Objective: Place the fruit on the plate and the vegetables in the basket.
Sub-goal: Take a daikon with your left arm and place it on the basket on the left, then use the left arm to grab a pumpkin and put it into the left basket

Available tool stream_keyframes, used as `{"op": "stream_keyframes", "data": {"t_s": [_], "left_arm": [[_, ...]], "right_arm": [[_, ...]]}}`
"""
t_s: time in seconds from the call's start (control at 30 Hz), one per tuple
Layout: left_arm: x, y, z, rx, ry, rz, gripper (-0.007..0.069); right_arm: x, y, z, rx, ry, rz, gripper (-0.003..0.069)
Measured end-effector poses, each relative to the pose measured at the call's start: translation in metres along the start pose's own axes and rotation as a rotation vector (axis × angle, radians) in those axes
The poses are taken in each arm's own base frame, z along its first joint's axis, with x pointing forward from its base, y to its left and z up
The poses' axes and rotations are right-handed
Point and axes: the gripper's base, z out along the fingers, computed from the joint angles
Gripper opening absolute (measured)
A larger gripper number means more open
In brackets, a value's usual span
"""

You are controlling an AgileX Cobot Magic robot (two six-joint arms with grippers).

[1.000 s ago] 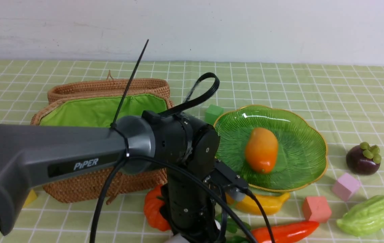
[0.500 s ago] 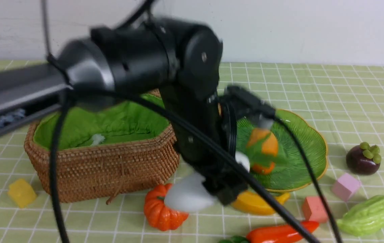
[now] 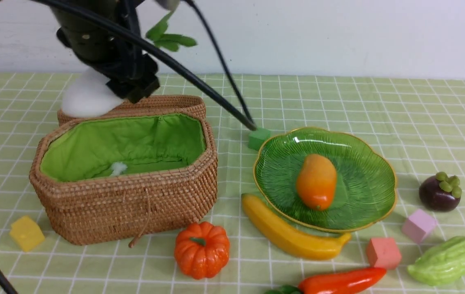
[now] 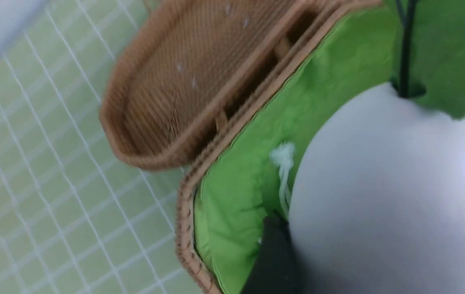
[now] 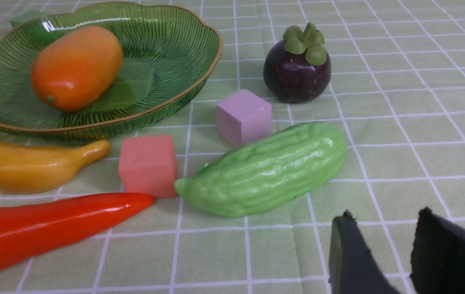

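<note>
Left gripper (image 3: 124,83) raised radish (image 3: 87,100) from table to above basket (image 3: 126,204), grasping it | right gripper (image 5: 383,220) parted, empty

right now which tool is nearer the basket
Left. The left tool holds the radish above the basket; the right tool is by the gourd, past the plate.

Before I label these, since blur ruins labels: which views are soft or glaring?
Front view: mostly sharp, glare streak on the plate. Left wrist view: motion-blurred, radish soft with a bright spot. Right wrist view: crisp, mild sheen on the gourd.
</note>
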Motion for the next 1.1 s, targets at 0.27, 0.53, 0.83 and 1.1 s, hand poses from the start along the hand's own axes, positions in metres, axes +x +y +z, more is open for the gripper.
{"op": "stream_keyframes", "data": {"t_s": [0.27,0.53,0.83,1.1], "left_arm": [[0.038,0.010,0.088,0.107,0.074,-0.114,0.0537],[0.044,0.003,0.096,0.133,0.068,-0.132,0.0651],[0.039,0.004,0.054,0.177,-0.032,-0.199,0.0614],[0.027,-0.021,-0.024,0.479,-0.263,-0.386,0.0559]], "right_arm": [[0.000,0.000,0.000,0.000,0.000,0.000,0.0241],[0.000,0.000,0.000,0.000,0.000,0.000,0.0241],[0.000,0.000,0.000,0.000,0.000,0.000,0.0241],[0.000,0.000,0.000,0.000,0.000,0.000,0.0241]]}}
